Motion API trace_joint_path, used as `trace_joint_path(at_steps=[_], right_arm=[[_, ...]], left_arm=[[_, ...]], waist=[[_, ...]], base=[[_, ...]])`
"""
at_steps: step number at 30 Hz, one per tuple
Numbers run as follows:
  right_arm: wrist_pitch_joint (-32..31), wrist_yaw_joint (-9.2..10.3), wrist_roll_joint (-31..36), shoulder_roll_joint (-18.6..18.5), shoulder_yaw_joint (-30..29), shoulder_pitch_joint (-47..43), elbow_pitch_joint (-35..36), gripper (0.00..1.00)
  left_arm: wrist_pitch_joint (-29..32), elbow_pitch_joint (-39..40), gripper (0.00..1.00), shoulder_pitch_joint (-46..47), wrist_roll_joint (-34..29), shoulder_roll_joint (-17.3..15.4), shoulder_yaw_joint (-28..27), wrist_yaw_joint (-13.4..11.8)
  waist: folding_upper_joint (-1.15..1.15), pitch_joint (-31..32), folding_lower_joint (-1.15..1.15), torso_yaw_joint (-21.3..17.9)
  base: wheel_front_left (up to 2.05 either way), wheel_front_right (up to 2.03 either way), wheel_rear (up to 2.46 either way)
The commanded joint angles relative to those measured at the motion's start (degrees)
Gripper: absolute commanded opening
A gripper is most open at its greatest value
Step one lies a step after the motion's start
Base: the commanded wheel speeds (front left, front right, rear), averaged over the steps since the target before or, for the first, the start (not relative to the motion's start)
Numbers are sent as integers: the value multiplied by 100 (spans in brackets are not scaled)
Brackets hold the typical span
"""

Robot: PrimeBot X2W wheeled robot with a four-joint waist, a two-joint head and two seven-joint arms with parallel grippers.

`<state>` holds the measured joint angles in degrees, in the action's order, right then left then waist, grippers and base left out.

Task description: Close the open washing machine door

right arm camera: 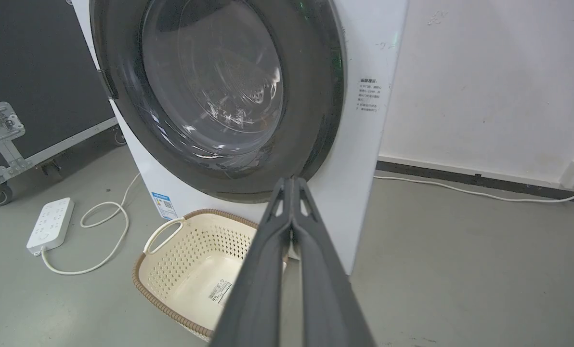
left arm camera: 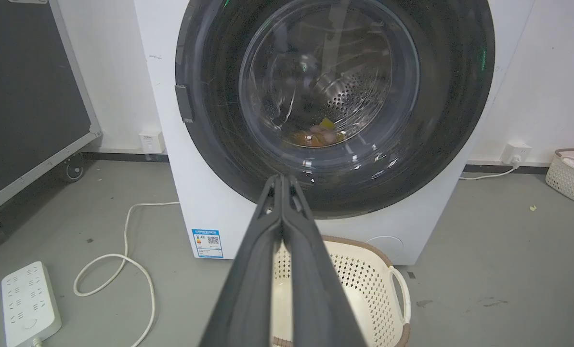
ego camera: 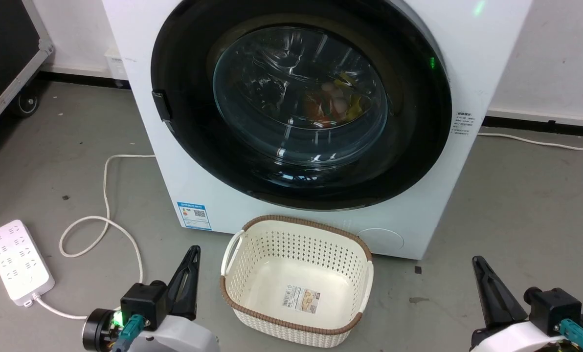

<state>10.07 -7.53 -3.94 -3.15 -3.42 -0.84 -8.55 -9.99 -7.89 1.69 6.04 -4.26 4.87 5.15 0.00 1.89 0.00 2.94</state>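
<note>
Looks like a test lab or workshop, not a home. Shown by the bare grey floor (ego camera: pixel 516 220), plain white wall (right arm camera: pixel 484 72), a wheeled black flight case (right arm camera: pixel 36 62) and a power strip (ego camera: pixel 18 261) lying loose near a freestanding washing machine (ego camera: pixel 428 210).

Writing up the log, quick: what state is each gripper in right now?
Left gripper: closed, holding nothing.
Right gripper: closed, holding nothing.

Light: bright, even.
Glare: white streaks on the washing machine door (ego camera: pixel 299 98) glass.
Shadows: soft, faint.
Edges: wrist views bowed.
</note>
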Motion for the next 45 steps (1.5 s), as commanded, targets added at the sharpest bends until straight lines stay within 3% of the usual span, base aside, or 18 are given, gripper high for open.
trace_joint_path(at_steps=[1, 45], right_arm=[[-39, 1, 60, 9, 18, 27, 60, 0], [-557, 3, 238, 19, 191, 57, 486, 0]], left_arm=[[39, 50, 0, -58, -56, 25, -26, -40], [553, 446, 0, -117, -349, 85, -273, -294]], waist=[[0, -4, 0, -5], [0, -103, 0, -160]], base=[[0, 0, 0], [0, 0, 0]])
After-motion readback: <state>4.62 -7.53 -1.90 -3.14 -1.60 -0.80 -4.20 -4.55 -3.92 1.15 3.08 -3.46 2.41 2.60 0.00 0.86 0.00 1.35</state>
